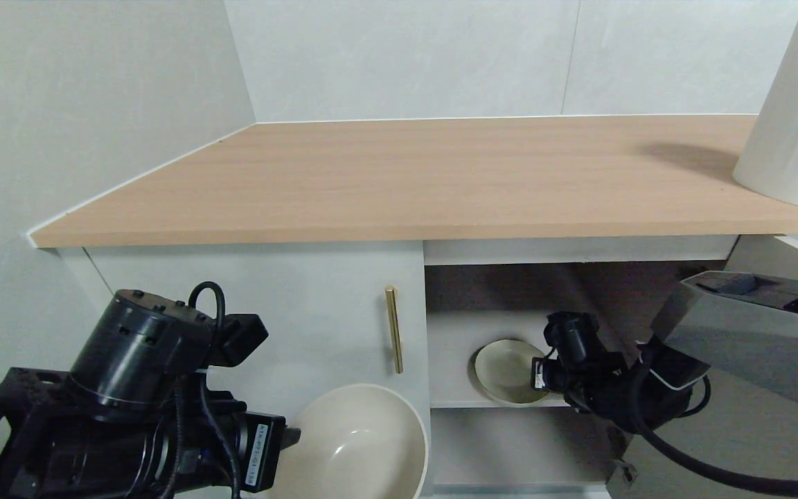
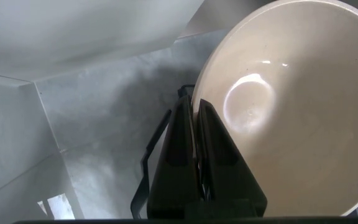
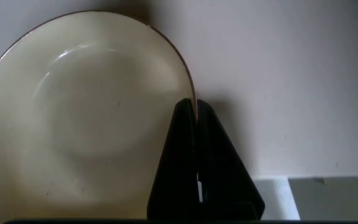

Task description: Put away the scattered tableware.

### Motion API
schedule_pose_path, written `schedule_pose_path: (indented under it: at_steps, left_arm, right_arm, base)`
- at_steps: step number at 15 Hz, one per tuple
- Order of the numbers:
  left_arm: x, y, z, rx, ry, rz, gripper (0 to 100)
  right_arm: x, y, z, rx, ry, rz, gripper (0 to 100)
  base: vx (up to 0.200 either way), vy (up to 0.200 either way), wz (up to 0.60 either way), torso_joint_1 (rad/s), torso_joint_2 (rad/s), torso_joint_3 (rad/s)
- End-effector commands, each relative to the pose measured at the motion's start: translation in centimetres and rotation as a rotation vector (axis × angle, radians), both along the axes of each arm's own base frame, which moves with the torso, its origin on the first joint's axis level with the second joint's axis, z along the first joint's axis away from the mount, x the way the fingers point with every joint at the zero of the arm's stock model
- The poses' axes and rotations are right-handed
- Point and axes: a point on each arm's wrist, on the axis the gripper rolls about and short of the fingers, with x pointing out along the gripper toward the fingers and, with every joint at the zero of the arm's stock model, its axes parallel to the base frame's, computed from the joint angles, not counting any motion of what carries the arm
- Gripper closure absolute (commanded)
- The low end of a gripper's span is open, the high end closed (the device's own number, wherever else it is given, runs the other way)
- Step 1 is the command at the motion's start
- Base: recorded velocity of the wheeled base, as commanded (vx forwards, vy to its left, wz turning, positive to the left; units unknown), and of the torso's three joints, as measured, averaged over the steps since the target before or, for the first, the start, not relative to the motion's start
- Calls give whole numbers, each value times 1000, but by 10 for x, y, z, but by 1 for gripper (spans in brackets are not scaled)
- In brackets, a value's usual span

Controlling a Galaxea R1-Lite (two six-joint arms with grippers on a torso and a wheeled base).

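A cream bowl [image 1: 357, 443] hangs low in front of the closed cabinet door, my left gripper [image 1: 291, 438] shut on its rim. In the left wrist view the black fingers [image 2: 194, 134] pinch the bowl [image 2: 291, 106] by its edge. A pale cream plate [image 1: 506, 371] rests on the shelf [image 1: 451, 346] inside the open cabinet bay, and my right gripper [image 1: 541, 374] is shut on its rim. The right wrist view shows the plate [image 3: 82, 112] with the fingers [image 3: 196, 118] closed over its edge.
The wooden countertop [image 1: 440, 173] spans the view above the cabinet. A white lampshade [image 1: 797, 118] stands at its right end. The closed left door carries a brass handle [image 1: 393, 329]. An open door panel [image 1: 752, 333] juts out at the right.
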Motion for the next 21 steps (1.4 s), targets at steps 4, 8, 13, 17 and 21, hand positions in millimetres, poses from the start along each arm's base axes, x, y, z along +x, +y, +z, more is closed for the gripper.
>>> schedule_pose_path:
  at_steps: [4,8,13,17,21]
  left_arm:
    - [2,-1,-3,6,13,1,100]
    - [3,-2,-4,8,17,2,100]
    - [3,-2,-4,8,18,2,100]
    - [3,-2,-4,8,18,2,100]
    - [3,-2,-5,9,20,2,100]
  right_arm:
    - [12,-1,-2,-15,-29,-36,100]
    - [16,-5,-3,-25,-37,-60,100]
    - [17,-6,-2,-24,-40,-63,100]
    - [17,-6,-2,-24,-40,-63,100]
    - [17,-6,-1,-23,-41,-63,100]
  base:
    - [0,0,0,0,0,0]
    - [0,0,0,0,0,0]
    - [0,0,0,0,0,0]
    - [0,0,0,0,0,0]
    - [0,0,0,0,0,0]
